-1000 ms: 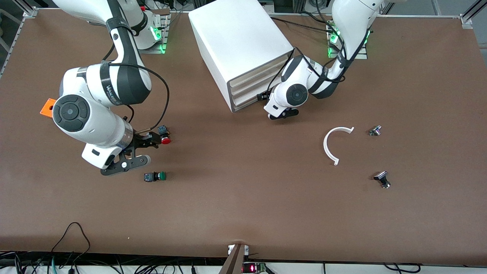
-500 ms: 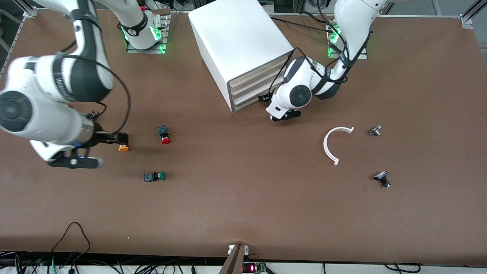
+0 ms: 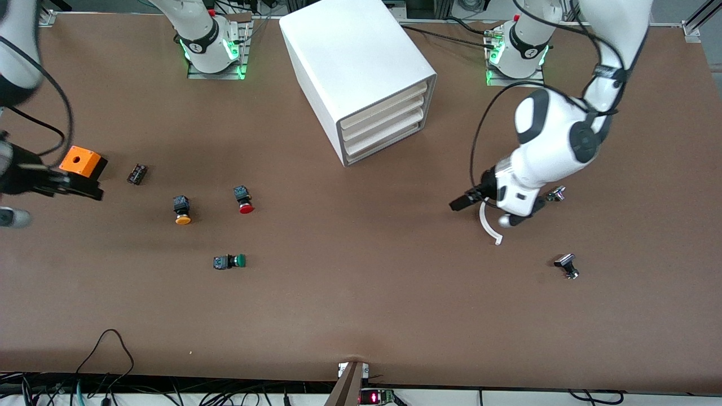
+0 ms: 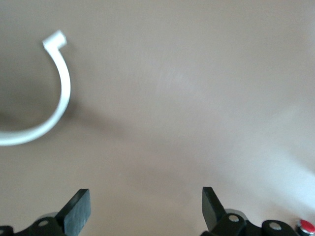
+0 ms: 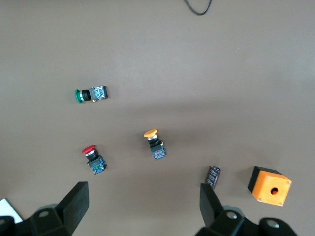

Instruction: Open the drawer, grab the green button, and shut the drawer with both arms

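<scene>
The white cabinet point(image 3: 355, 62) has all its trays pushed in, and the drawer point(image 3: 386, 146) at the bottom is shut. The button point(image 3: 230, 261) with the green cap lies on its side on the table, nearer to the front camera than the cabinet; it also appears as the button point(image 5: 90, 94) in the right wrist view. My left gripper point(image 3: 485, 211) hangs open and empty over a white curved strip point(image 3: 491, 228); in the left wrist view the left gripper point(image 4: 145, 211) has only bare table between its fingers. My right gripper point(image 3: 34, 200) is open and empty, high over the table at the right arm's end.
A red-capped button point(image 3: 244, 201) and an orange-yellow-capped one point(image 3: 181, 210) lie farther from the front camera than the green one. An orange box point(image 3: 82, 162) and a small black cylinder point(image 3: 137, 173) sit near the right gripper. Two small metal parts point(image 3: 557, 193) point(image 3: 567, 265) lie toward the left arm's end.
The right arm has swung away from the buttons up toward its end of the table. The left arm has pulled back from the cabinet's front to over the white strip.
</scene>
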Controlling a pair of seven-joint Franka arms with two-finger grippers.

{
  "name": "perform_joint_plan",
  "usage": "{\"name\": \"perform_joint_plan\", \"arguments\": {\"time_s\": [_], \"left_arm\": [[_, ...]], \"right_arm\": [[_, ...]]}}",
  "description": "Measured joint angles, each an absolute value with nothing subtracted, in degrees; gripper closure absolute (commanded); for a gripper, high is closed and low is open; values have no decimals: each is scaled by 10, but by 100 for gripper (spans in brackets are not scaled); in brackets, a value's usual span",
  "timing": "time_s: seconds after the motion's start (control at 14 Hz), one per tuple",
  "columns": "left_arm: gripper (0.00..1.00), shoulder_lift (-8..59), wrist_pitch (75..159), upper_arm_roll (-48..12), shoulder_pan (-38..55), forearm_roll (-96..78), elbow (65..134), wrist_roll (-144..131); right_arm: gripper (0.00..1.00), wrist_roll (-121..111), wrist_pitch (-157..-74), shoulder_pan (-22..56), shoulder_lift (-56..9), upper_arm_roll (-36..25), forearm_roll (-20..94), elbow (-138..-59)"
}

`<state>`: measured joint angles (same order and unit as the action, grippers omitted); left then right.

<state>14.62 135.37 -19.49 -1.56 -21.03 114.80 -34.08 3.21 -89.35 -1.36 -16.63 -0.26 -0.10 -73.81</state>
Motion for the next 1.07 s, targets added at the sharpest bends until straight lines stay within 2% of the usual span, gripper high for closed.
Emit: {"name": "perform_joint_plan", "arguments": {"time_s": [0.14,0.43,0.71,1.07], "left_arm": [[0,104,1334,-184,-19,-212,1144,-290],[0,28,1139,-97,-31,-143,1067,-168],[0,-17,986,-90,-29,-8,984,-162],[0,-15,986,-76,-24,45,974,-149]], "right_arm": [[0,32,-847,-18,-126,3,-1,-745],[0,33,-794,-21,-103,3,-1,-746],[0,33,-772,-22,-97,-8,-5,-746],[0,33,-806,-24,-91,-19,-5,-775]]}}
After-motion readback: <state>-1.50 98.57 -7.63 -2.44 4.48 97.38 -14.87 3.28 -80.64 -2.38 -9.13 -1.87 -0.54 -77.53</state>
